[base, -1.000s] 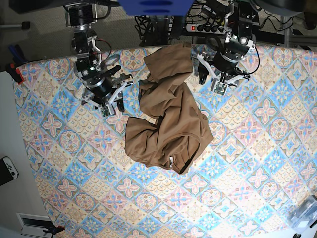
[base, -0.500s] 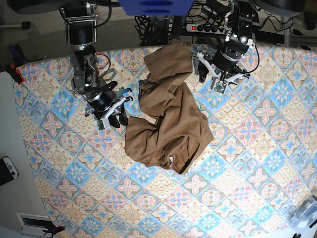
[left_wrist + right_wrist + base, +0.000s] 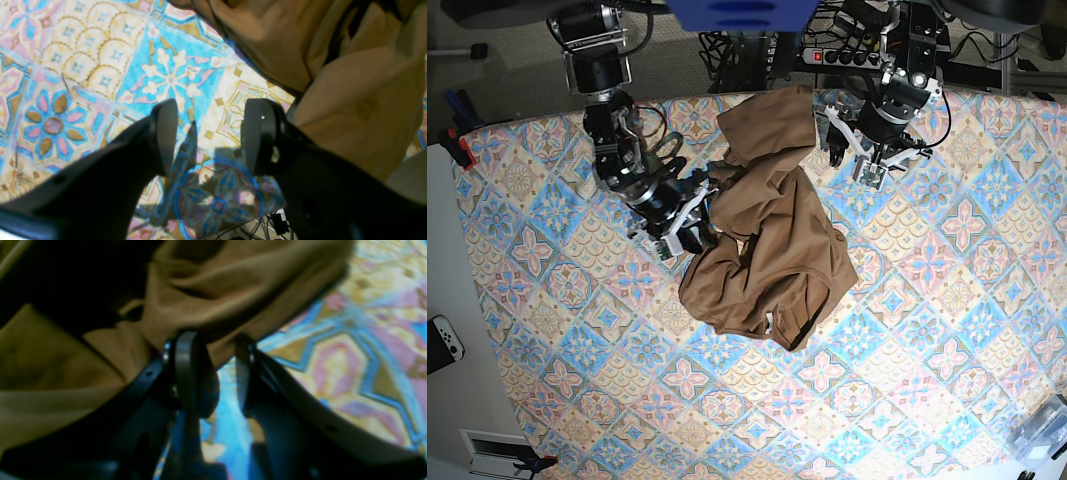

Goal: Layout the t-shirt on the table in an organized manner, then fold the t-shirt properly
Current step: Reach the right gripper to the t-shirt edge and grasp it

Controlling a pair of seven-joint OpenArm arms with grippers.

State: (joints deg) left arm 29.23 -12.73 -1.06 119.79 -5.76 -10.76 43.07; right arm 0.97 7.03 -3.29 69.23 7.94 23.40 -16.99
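On the left of the base view, the right gripper [image 3: 689,226] is at the left edge of the crumpled brown soft-fabric t-shirt [image 3: 767,240]. In the right wrist view its two black fingers [image 3: 186,370] stand apart with a gap between them, and their tips reach the hem of the cloth. This view is blurred, so I cannot tell if some fabric is already between the tips or only touching them.

The t-shirt lies in a heap in the far middle of the table [image 3: 927,400], with many folds and one part reaching to the far edge. A small white tag [image 3: 772,321] shows at its near edge. The table wears a cloth with blue, pink and cream diamond tiles with flowers.

On the right, the left gripper [image 3: 864,160] hovers just beside the right side of the t-shirt. In the left wrist view its smooth black rounded fingers [image 3: 165,133] are released, with only the patterned cloth between them; the brown fabric is just beside the right finger, and it holds nothing.
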